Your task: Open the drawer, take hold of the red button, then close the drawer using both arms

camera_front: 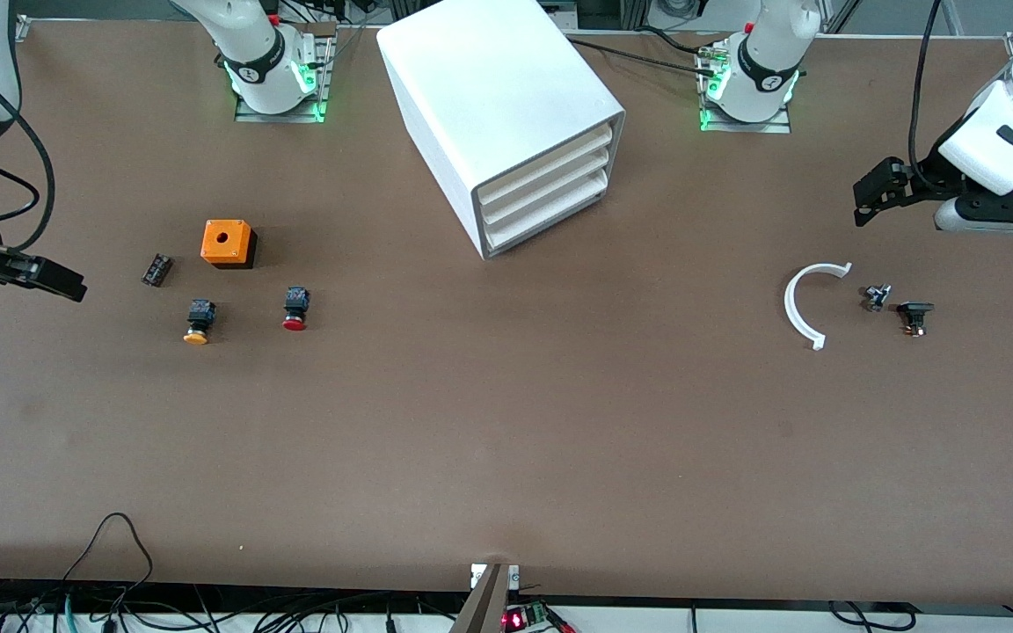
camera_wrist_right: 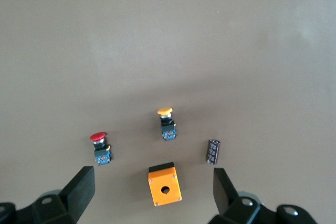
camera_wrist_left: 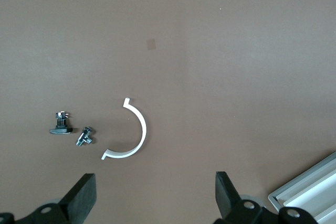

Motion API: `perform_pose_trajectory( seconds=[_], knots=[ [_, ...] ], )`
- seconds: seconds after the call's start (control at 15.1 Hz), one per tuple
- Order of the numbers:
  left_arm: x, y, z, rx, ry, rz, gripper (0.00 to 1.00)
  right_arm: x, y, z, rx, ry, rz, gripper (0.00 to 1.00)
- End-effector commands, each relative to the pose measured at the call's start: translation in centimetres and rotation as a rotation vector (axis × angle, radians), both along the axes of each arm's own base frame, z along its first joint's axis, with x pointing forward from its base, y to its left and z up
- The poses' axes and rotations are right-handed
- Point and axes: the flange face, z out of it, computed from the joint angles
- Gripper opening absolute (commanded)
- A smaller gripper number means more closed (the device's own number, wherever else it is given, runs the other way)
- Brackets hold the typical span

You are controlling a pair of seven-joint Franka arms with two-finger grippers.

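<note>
With both my left gripper and right gripper spread empty at the table's ends, I should hook the white cabinet's closed lowest plastic drawer squarely first, the red-capped black button lying on the brown table toward my right arm's end.

We see the drawer shut, lowest of three white trays in the cabinet, which stands skewed on the table between the arms' bases. The button lies on its side toward the right arm's end, nearer the front camera than the cabinet, red cap pointing toward that camera, black body away from it.
</note>
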Motion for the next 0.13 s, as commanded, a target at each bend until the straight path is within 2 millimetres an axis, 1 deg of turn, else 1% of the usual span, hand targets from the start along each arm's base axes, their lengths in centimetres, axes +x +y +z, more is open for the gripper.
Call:
perform_pose_trajectory(
  seconds=[0.0,0.07],
  knots=[
    [0.24,-0.04,0.63,-0.01,0.009,-0.011,1.0,-3.92,-0.41,0.04,0.037,0.009,0.031,1.0],
    [0.23,-0.21,0.7,-0.01,0.007,-0.014,1.0,-4.19,-0.7,0.14,0.04,0.007,0.08,1.0]
  ],
)
